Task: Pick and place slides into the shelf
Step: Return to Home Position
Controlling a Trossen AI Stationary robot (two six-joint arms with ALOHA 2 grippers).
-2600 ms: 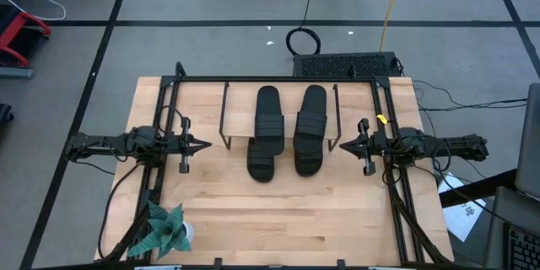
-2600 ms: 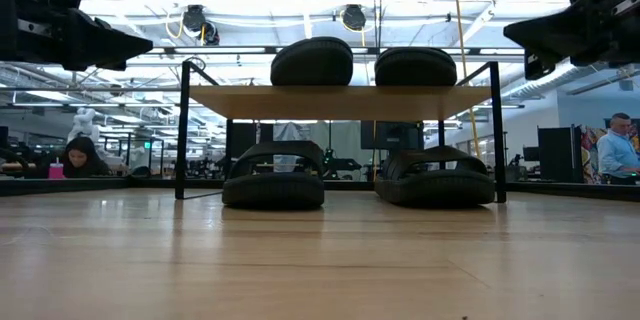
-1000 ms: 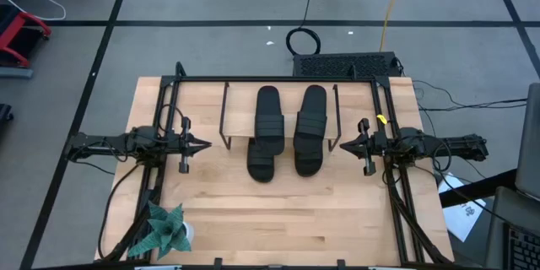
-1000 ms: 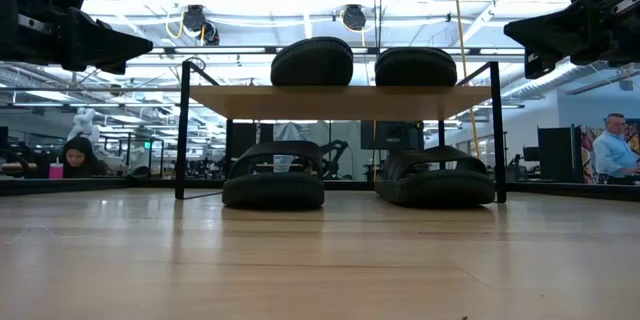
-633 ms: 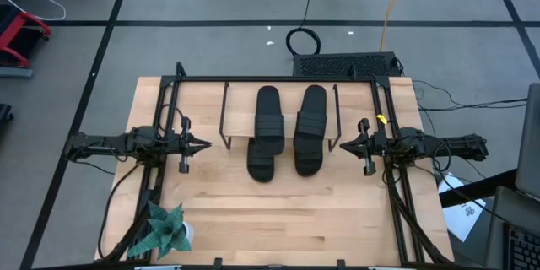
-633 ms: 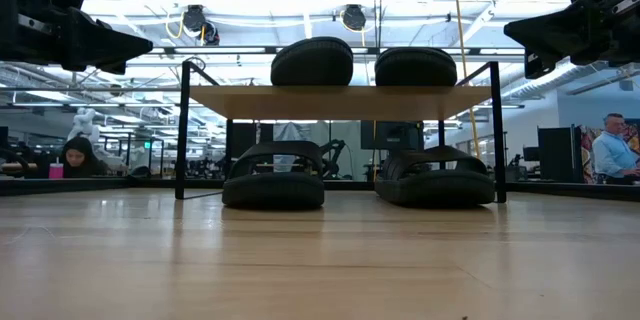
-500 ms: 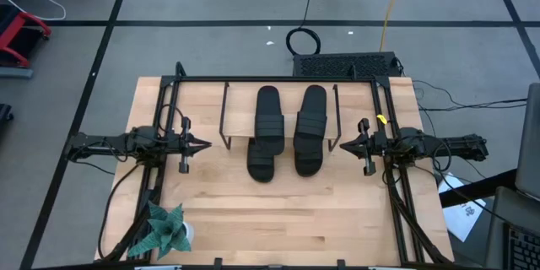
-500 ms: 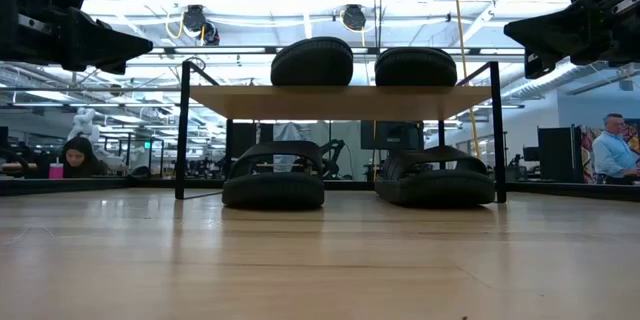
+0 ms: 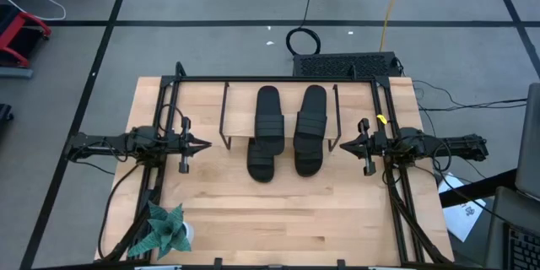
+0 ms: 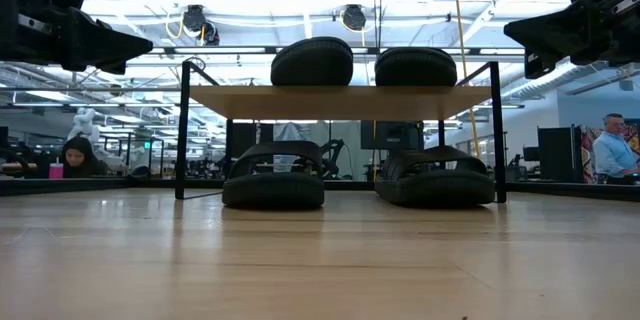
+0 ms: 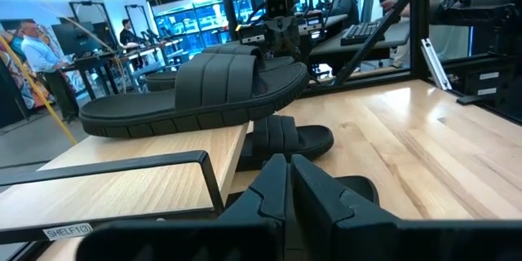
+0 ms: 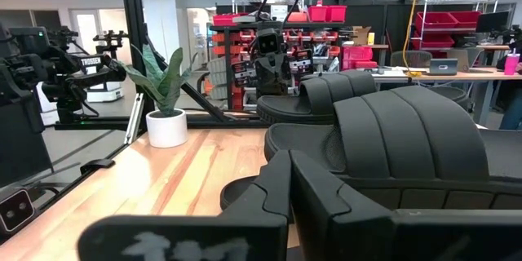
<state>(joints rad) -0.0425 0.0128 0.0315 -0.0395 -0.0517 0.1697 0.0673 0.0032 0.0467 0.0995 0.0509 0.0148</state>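
**Slides shelved, grippers empty**

From above, two slides (image 9: 261, 165) poked out, half hidden under the shelf (image 9: 239, 122). At table level, two more lay on top. In the wrist views, left gripper (image 11: 286, 161) and right gripper (image 12: 289, 155) appeared pinched closed, empty, flanking the shelf.

A shelf (image 9: 239, 115) stands at the middle of the worktop (image 9: 278, 211), towards its far edge. Two upper slides (image 9: 268, 111) lie side by side on its wood plank. Two lower slides (image 9: 261, 165) come out from under the plank's near edge, also side by side. The left end effector (image 9: 205, 145) is just beside the shelf's left wire frame, its fingers meeting in a point. The right end effector (image 9: 341, 143) is just beside the right frame, fingers together too. A green plant (image 9: 166, 229) sits at the worktop's near left corner.
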